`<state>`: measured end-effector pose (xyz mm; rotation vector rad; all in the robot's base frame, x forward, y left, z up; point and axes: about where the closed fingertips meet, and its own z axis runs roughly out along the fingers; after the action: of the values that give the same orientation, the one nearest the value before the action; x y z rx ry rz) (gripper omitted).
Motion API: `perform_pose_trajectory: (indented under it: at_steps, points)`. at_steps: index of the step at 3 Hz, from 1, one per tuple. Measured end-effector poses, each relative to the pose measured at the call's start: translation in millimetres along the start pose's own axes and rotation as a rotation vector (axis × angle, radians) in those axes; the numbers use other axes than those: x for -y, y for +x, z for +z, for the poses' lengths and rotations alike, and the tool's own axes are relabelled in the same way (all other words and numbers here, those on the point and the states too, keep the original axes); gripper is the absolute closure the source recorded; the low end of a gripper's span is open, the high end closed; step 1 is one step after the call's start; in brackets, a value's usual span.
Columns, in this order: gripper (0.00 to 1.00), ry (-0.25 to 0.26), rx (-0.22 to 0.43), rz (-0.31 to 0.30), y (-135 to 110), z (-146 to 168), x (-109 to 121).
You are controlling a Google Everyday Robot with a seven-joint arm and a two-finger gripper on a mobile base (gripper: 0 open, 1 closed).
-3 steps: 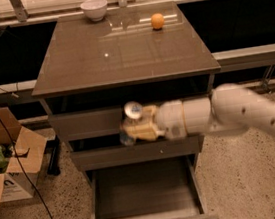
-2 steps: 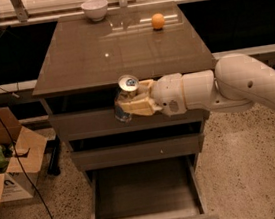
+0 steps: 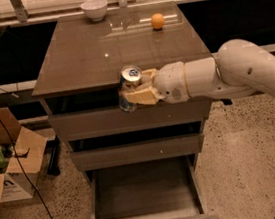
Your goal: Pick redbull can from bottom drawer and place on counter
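My gripper (image 3: 136, 89) is shut on the redbull can (image 3: 129, 80), holding it upright in front of the cabinet. The can's silver top stands level with the front edge of the counter (image 3: 85, 58); its lower body is in front of the top drawer. The white arm comes in from the right. The bottom drawer (image 3: 145, 197) is pulled open below, and nothing shows inside it.
A white bowl (image 3: 94, 8) stands at the counter's back left and an orange fruit (image 3: 157, 21) at the back right. An open cardboard box (image 3: 9, 166) and a black cable (image 3: 19, 172) lie on the floor to the left.
My gripper has lifted the can from the middle-drawer height up to the counter's front edge, moving up and slightly right.
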<state>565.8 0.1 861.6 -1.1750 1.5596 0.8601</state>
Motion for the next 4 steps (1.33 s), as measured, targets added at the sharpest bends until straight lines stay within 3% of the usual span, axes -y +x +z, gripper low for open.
perform_pose_trajectory:
  at_steps: [1,2,3,4]
  points:
    - [1.00,0.023,-0.085,-0.118,-25,-19,42]
    - [1.00,-0.010,-0.210,-0.224,-28,-24,100]
    - [1.00,-0.047,-0.261,-0.277,-34,-21,133]
    - [1.00,-0.054,-0.242,-0.294,-42,-21,164]
